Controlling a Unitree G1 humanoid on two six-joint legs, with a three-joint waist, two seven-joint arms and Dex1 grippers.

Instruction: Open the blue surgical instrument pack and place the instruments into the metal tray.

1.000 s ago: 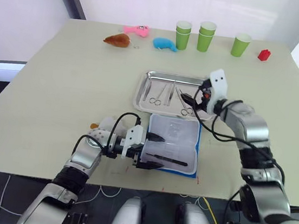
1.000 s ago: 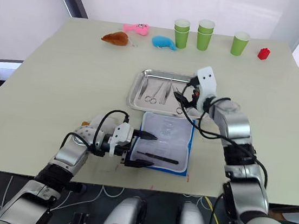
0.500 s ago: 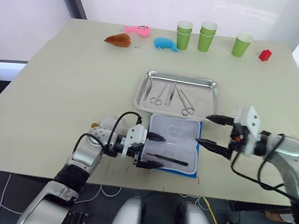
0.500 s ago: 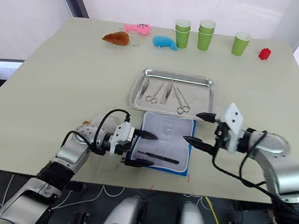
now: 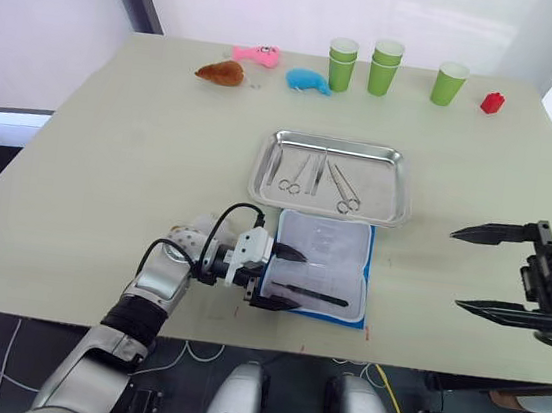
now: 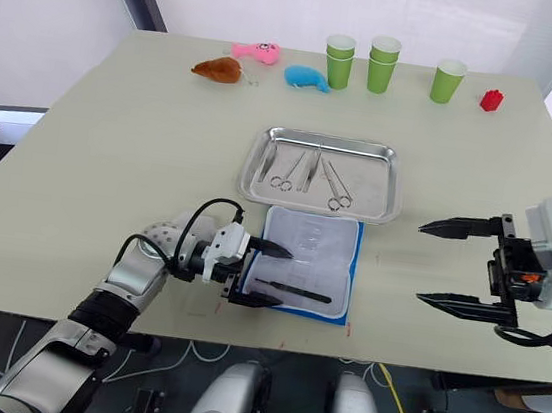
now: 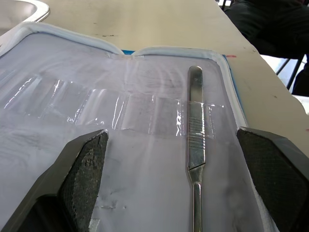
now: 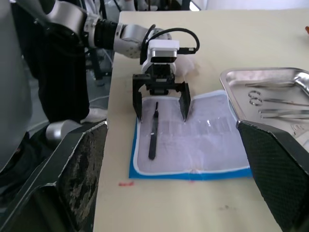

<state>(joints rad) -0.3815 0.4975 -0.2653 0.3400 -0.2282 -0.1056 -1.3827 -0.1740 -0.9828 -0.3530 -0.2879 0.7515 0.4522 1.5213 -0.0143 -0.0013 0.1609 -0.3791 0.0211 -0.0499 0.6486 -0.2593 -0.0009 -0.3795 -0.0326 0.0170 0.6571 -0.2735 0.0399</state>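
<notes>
The blue surgical instrument pack [image 5: 324, 263] lies unfolded near the table's front edge, its pale lining facing up. One straight silver instrument [image 5: 311, 296] rests on the lining under a clear strap [image 7: 145, 116]. My left gripper [image 5: 290, 280] is open at the pack's left edge, with that instrument's [image 7: 194, 145] end between its fingers [image 7: 82, 169] and untouched. Just beyond the pack, the metal tray [image 5: 384, 185] holds four instruments [image 5: 315, 174], two of them with ring handles. My right gripper [image 5: 458, 268] hangs wide open and empty to the right of the pack and tray.
Along the far edge stand green cups [image 5: 379, 66], a red block [image 5: 491, 102], a blue whale toy [image 5: 305, 81], a pink toy [image 5: 254, 55] and a brown toy [image 5: 219, 73]. The table's front edge [image 5: 339, 353] runs just below the pack.
My right arm has swung away from the tray's right end, out to the right and toward the front, and its gripper is open wide. The left gripper has stayed at the pack.
</notes>
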